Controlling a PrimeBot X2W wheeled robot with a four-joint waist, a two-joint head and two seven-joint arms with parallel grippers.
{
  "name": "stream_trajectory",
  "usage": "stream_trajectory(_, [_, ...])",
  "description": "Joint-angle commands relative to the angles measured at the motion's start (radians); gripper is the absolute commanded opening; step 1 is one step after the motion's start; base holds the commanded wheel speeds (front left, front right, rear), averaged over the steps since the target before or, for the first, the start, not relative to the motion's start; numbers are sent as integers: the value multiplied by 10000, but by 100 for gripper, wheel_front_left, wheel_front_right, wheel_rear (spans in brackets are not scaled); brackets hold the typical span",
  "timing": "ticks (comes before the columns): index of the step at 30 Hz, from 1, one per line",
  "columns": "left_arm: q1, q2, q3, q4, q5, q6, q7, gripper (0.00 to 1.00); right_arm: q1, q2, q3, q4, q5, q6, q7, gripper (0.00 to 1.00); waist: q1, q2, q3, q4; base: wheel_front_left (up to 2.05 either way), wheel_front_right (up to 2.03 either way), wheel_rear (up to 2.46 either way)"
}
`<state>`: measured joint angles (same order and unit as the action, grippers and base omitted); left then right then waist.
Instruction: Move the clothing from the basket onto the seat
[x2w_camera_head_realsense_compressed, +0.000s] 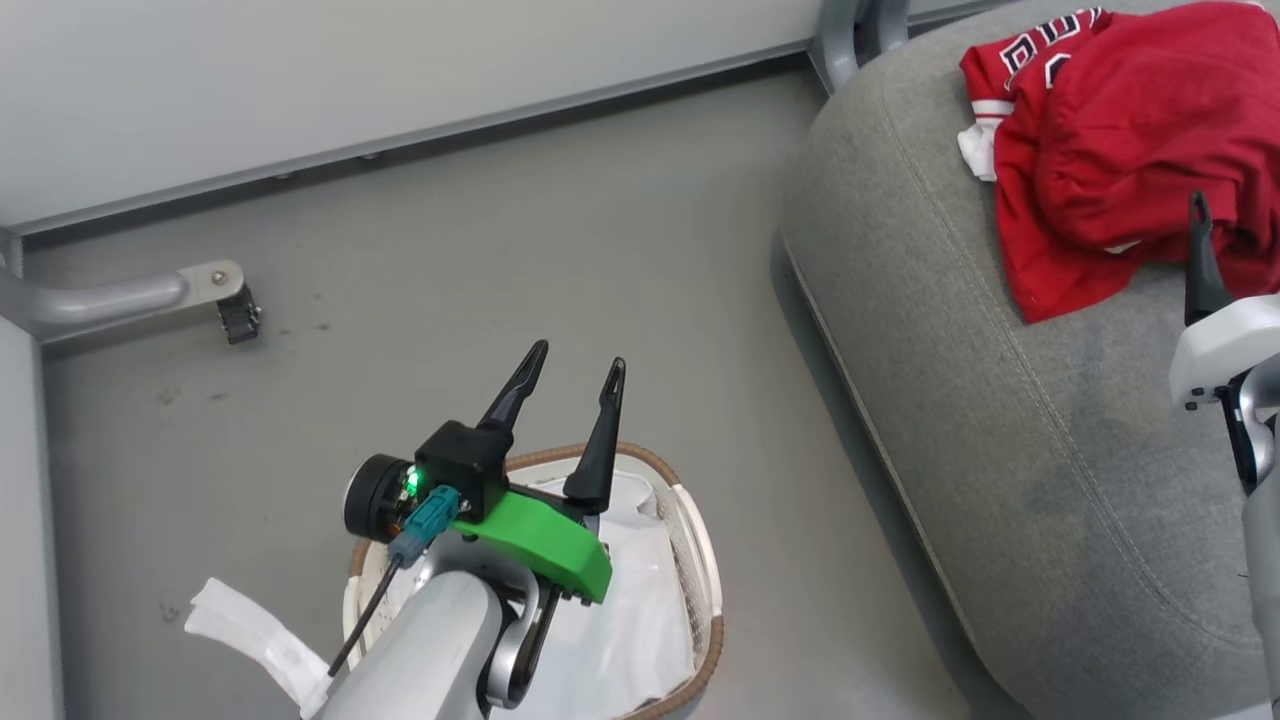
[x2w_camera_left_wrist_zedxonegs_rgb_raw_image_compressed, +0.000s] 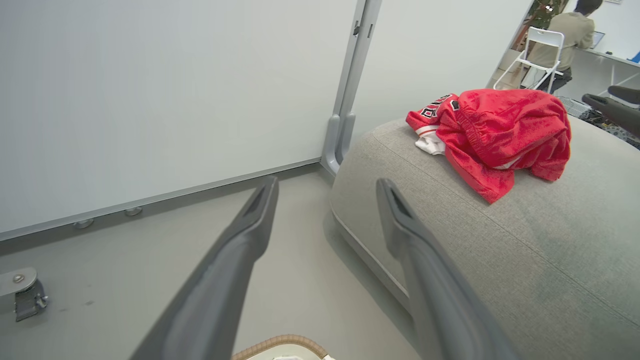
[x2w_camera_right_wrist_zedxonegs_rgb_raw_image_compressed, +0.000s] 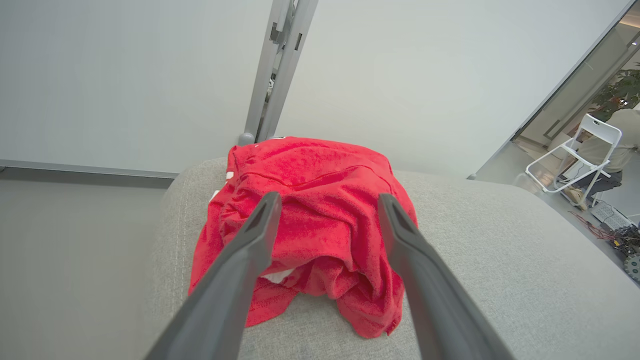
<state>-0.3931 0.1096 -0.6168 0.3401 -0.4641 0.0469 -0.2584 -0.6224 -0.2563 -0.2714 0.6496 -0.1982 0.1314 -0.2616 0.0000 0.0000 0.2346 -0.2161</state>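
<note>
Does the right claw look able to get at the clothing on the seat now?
Probably yes: the right claw is open, pointing at the clothing heaped on the seat, nothing between.

White folding chair (x2w_camera_right_wrist_zedxonegs_rgb_raw_image_compressed: 605, 131), black caster (x2w_camera_head_realsense_compressed: 238, 320)

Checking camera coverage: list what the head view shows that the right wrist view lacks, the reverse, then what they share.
Head view, not right wrist: the basket with its white liner, the left gripper over it, jaws open, and a caster on the floor. Right wrist, not head: a white folding chair and a person in the background. Both: the red clothing piled on the grey seat, and the right gripper near it, jaws open, holding nothing.
</note>
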Motion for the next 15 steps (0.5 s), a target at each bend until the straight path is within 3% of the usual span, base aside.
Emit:
stream_trajectory(1, [299,3,121,87,-63,47,-67,100,226,32,100,-36,128,-15,-49,100,0,0,-867,751,0,0,0])
stream_trajectory(15, [1827,200,2084,-206,187,411,-59,100,760,1278,1445,-516,1242,-15,-51,100,0,0,-1881,2217,0,0,0])
